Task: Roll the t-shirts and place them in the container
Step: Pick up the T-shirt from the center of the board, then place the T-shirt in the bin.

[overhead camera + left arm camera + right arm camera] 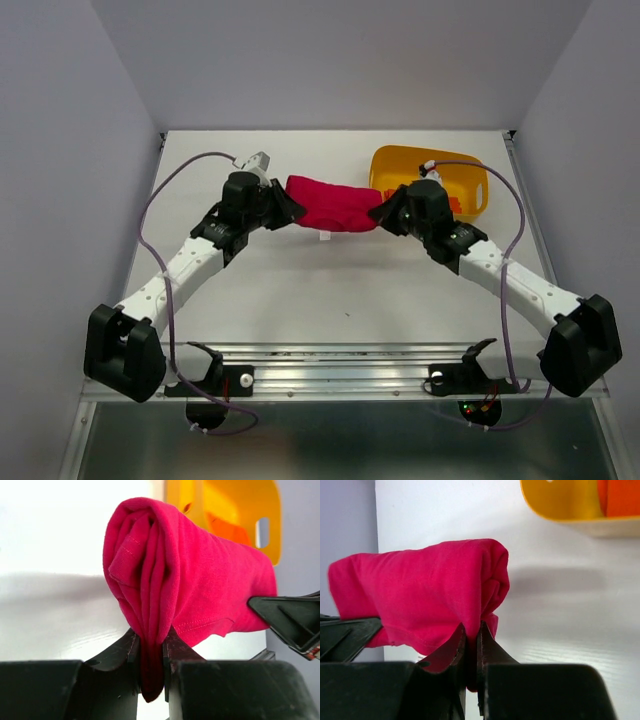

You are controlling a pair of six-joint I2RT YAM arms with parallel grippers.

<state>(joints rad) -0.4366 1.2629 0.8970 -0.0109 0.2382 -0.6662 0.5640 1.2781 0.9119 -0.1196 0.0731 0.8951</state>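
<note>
A crimson t-shirt (330, 205), rolled into a thick bundle, hangs stretched between my two grippers above the white table. My left gripper (283, 208) is shut on the roll's left end, where folded layers (150, 605) are pinched between the jaws. On the other side, my right gripper (383, 212) is shut on the right end (470, 595). The tip of the opposite gripper shows at the far end of the roll in each wrist view. An orange-red t-shirt (227, 527) lies inside the yellow tub (430, 180); it also shows as orange cloth (620, 497) in the right wrist view.
The yellow tub with handles stands at the back right, just behind my right gripper. The white table (330, 290) is bounded by grey walls at the back and both sides. A metal rail (340, 355) runs along the near edge.
</note>
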